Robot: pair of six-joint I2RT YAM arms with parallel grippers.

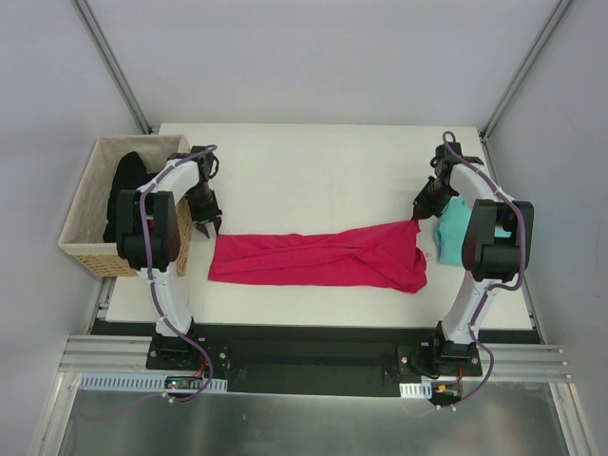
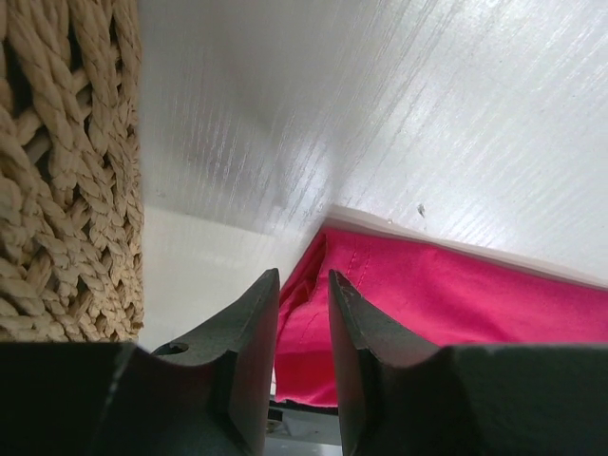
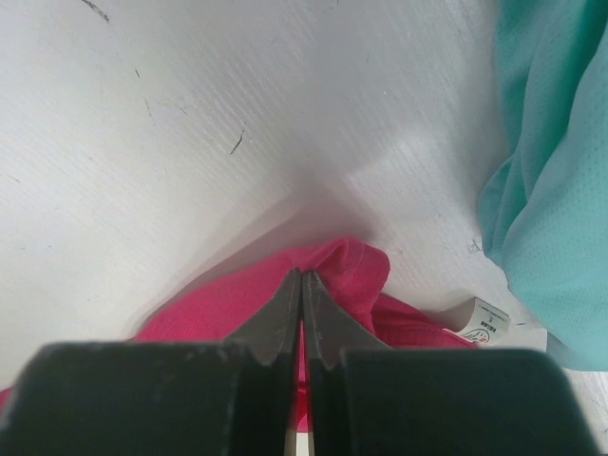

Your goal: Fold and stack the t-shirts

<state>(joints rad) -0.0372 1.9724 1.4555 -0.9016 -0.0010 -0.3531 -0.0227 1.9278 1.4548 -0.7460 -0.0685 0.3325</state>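
The magenta-pink t-shirt (image 1: 323, 258) lies stretched in a long band across the front of the white table (image 1: 313, 161). Its right top corner is pinched and lifted slightly by my right gripper (image 1: 415, 217), which is shut on it. In the right wrist view the closed tips (image 3: 302, 275) bite a fold of pink cloth (image 3: 356, 271), with a white label (image 3: 484, 321) beside it. The teal t-shirt (image 1: 454, 226) sits bunched just right of that gripper (image 3: 551, 190). My left gripper (image 1: 207, 228) hangs over the shirt's left end, jaws apart (image 2: 304, 274), nothing between them; the pink cloth (image 2: 456, 294) lies beyond.
A woven basket (image 1: 85, 252) stands at the table's left edge, close to my left gripper, its wall (image 2: 66, 171) filling the left of the left wrist view. A black garment (image 1: 123, 190) lies inside it.
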